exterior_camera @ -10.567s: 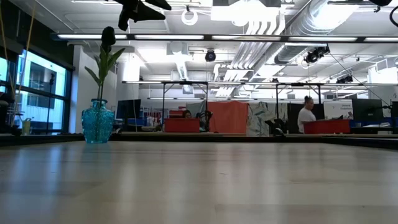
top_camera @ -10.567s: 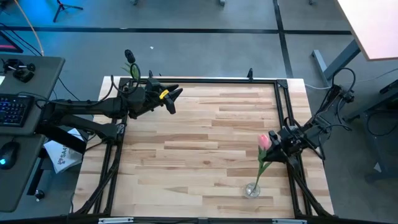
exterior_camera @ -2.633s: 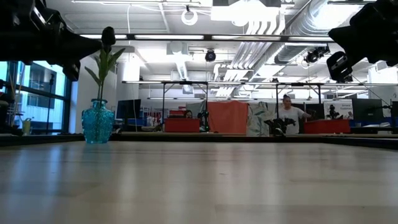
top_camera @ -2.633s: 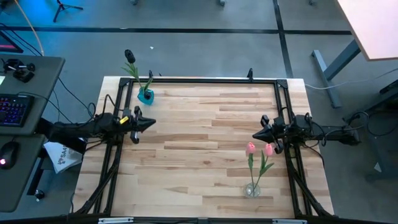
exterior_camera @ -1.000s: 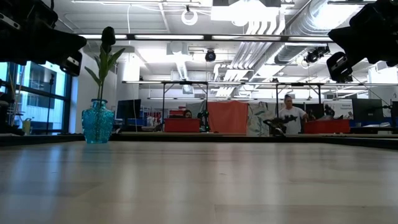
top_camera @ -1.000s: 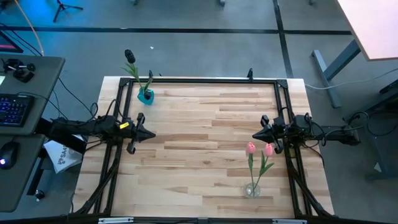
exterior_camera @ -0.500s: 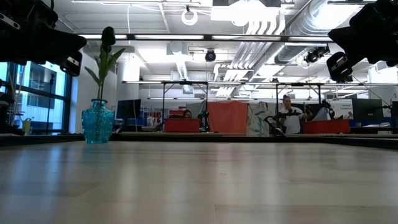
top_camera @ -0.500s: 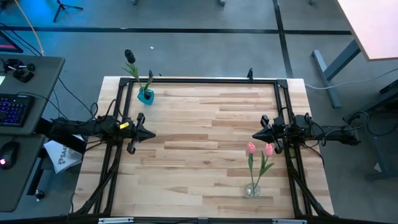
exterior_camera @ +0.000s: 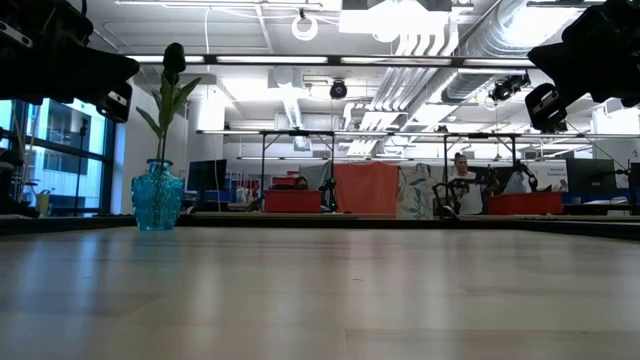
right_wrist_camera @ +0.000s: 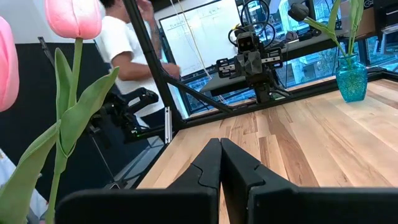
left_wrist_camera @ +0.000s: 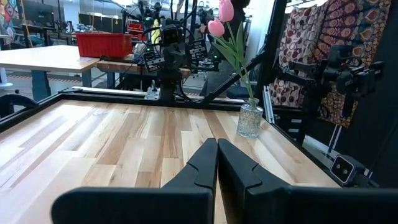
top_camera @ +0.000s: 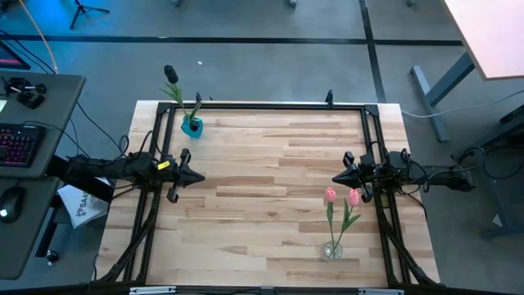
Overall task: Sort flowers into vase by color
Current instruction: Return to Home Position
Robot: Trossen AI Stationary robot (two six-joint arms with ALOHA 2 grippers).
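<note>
L gripper [left_wrist_camera: 216,144] closed, R gripper [right_wrist_camera: 220,144] likewise, prob. empty

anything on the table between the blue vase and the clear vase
Nothing: the high view shows only bare table between the blue vase and the clear vase.

Two pink tulips [top_camera: 330,195] are standing together in the clear vase [top_camera: 332,250], on my right side of the surface [top_camera: 262,164]. One dark tulip [top_camera: 170,74] is standing in the blue vase [top_camera: 192,126], at my far left corner.

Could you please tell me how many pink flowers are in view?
2: both pink flowers stand in the clear vase near the right edge of the table; none looks hidden.
</note>
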